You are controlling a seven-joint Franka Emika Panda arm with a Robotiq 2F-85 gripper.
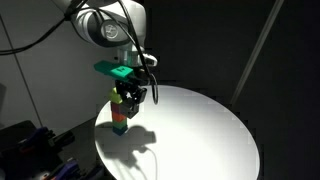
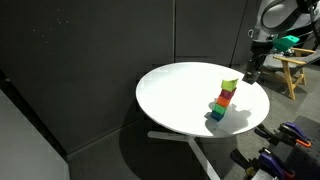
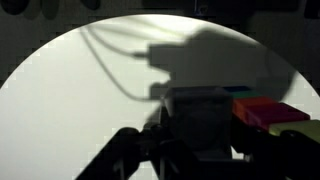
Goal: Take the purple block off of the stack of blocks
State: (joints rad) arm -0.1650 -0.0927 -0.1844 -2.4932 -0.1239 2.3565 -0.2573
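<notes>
The gripper (image 3: 200, 142) was closed on the block (image 3: 200, 115). In the wrist view the pale grey cube sat between the two dark fingers (image 3: 122, 150), which lay against its sides, though the dim light left the contact lines unclear. Just to the right of the block in that view, the stack (image 3: 272, 115) showed a red face and a yellow one. Whether block and stack touched could not be told.

In an exterior view the gripper (image 1: 130, 97) hung at the top of the stack (image 1: 120, 118), beside its upper end, and the block itself could be made out in the jaws. The stack stood near the edge of the round white table (image 1: 200, 130), with yellow, red, orange, green and blue cubes from the top down.

In an exterior view the gripper (image 2: 248, 72) appeared just beside and slightly above the stack (image 2: 221, 102). The top yellow-green cube sat tilted there, and the tower leaned a little. The table (image 2: 175, 95) stood before dark wall panels. The arm (image 2: 278, 15) reached down from the upper corner, with a green part (image 2: 290, 42) at the wrist.

The arm's shadow (image 3: 210, 60) fell across the tabletop (image 3: 60, 100) in the wrist view.
</notes>
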